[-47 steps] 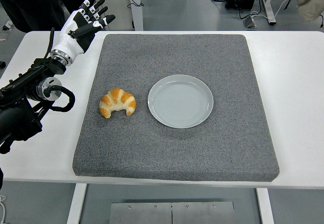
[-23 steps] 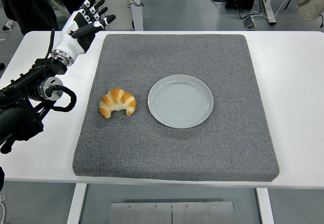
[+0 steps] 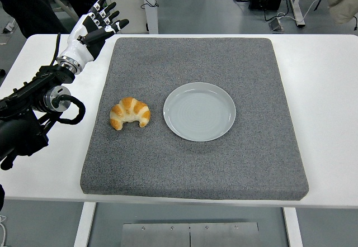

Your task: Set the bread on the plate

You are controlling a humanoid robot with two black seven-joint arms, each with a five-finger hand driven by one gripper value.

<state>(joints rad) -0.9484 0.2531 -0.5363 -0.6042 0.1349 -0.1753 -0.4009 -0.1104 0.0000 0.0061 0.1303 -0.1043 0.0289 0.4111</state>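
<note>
A golden croissant (image 3: 130,113) lies on the left part of a grey mat (image 3: 196,169). Just to its right on the mat sits a pale grey round plate (image 3: 199,111), with nothing on it. My left hand (image 3: 95,26) hovers over the table's far left corner, beyond and left of the croissant. Its fingers are spread and hold nothing. The black left arm (image 3: 31,104) runs in from the left edge. My right arm does not show.
The grey mat covers most of the white table (image 3: 330,101). A person's dark legs (image 3: 28,4) stand beyond the far left corner. Cables and desk legs lie on the floor behind the table.
My left hand has shifted slightly right and toward the mat's far left corner. The croissant and plate have not moved.
</note>
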